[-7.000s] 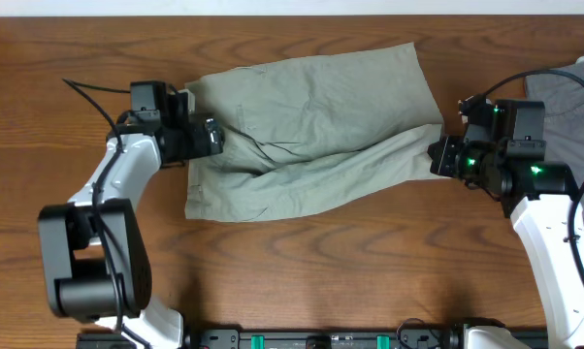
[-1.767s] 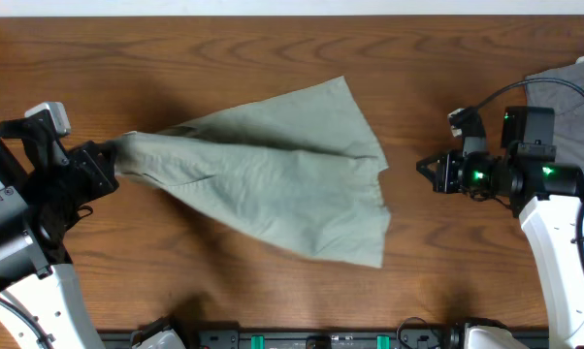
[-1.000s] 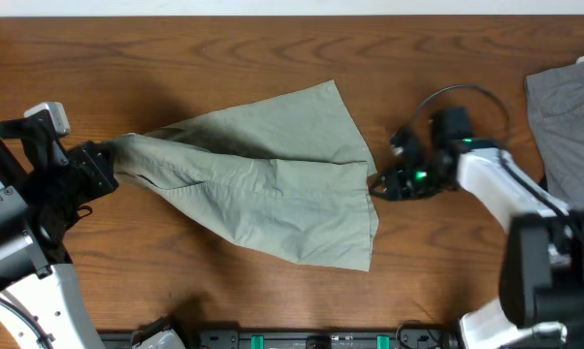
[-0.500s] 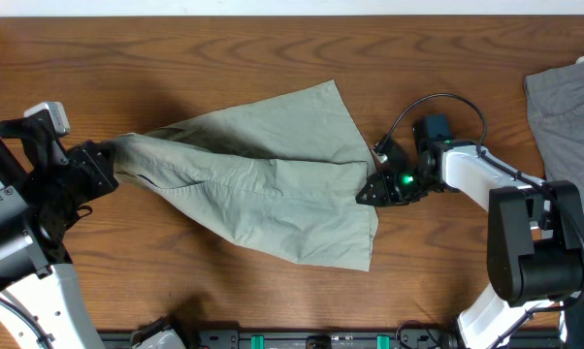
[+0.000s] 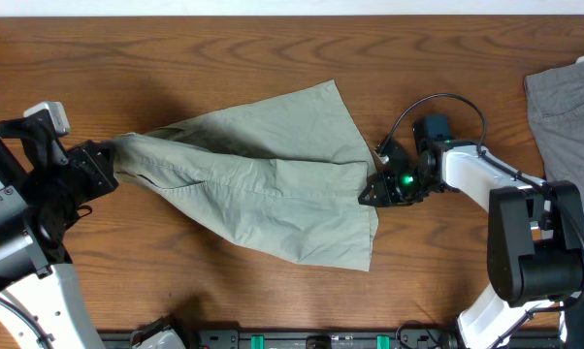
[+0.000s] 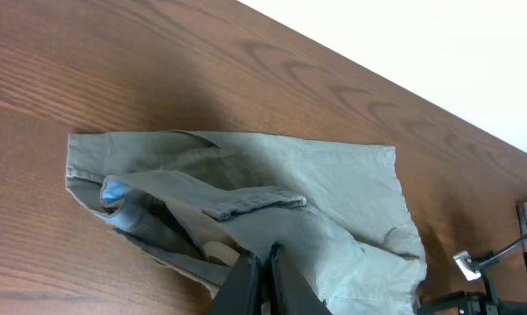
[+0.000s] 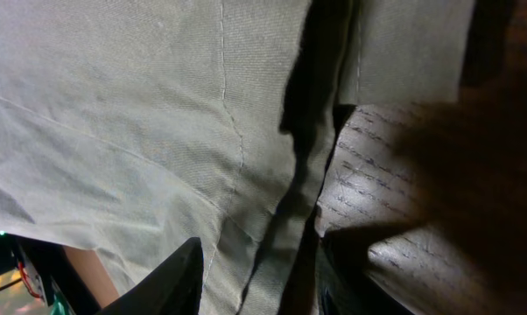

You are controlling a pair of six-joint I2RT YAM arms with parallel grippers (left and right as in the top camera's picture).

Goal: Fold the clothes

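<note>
The clothes, a pair of pale khaki-green shorts (image 5: 273, 184), fan out over the wooden table from a bunched end at the left to a wide hem at the right. My left gripper (image 5: 106, 163) is shut on that bunched end; in the left wrist view its fingers (image 6: 265, 262) pinch the wrinkled shorts (image 6: 333, 192). My right gripper (image 5: 368, 194) sits low at the right hem. In the right wrist view it (image 7: 262, 258) stands open, its fingers straddling a folded edge of the shorts (image 7: 115, 114) without pinching it.
Darker grey garments (image 5: 564, 116) lie at the table's far right edge. Bare wood (image 5: 273, 58) shows behind and in front of the shorts. The right arm's cable (image 5: 438, 102) loops above its wrist.
Over the last two seconds my right arm swung left and came down at the shorts' right hem, then held there. The left gripper and the shorts have stayed put for the last second.
</note>
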